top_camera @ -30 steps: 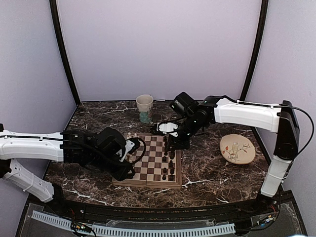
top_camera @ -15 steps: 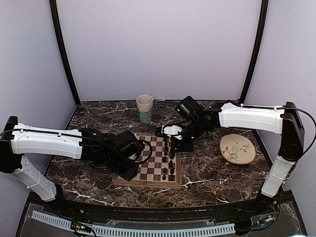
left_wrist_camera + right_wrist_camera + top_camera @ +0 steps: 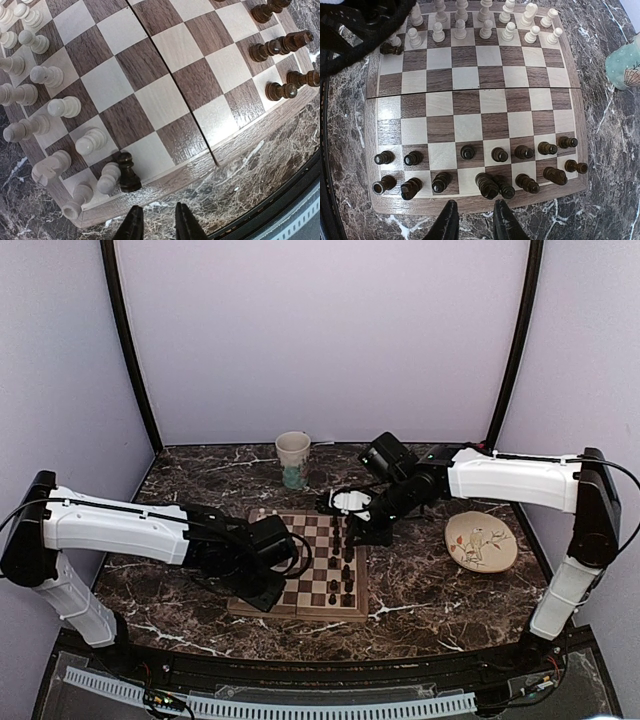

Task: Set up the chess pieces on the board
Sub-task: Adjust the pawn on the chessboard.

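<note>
Wooden board [image 3: 470, 107] with small chess pieces [image 3: 500, 155]

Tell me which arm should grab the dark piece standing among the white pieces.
Left. Its jaws hover just off the board corner beside that dark piece; the right arm's jaws sit at the opposite edge, past the dark rows.

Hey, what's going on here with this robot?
A robot is setting up chess. White pieces line one end of the board, dark pieces the other. One dark pawn sits among the white ones, just by the left gripper, which hovers open and empty. The right gripper hovers open and empty at the dark end.
</note>
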{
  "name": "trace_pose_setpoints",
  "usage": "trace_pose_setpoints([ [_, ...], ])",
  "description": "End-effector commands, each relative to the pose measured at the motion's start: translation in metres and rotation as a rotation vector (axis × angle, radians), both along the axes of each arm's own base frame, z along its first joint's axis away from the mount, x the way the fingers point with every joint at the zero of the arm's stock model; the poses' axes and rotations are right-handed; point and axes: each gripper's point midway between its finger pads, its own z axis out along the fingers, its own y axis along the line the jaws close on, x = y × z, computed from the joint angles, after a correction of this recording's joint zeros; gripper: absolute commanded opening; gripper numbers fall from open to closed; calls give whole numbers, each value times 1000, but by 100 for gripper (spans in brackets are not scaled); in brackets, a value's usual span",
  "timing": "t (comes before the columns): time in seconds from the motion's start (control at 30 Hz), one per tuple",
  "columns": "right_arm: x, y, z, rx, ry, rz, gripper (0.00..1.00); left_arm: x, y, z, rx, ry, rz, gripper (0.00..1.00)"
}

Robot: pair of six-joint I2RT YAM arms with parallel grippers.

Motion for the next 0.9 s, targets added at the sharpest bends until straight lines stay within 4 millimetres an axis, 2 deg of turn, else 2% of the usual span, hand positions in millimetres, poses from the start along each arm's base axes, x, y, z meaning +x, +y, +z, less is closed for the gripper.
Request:
trace_pose_setpoints([
  [0.0,4,1,11,34,-22,-8,25,2,2,2,24,-12,10,25],
  [0.23,3,1,9,31,-16,-10,25,7,0,0,51,-31,2,29],
  [0.87,2,2,4,23,1,-3,25,12,2,-9,114,-38,-4,31],
])
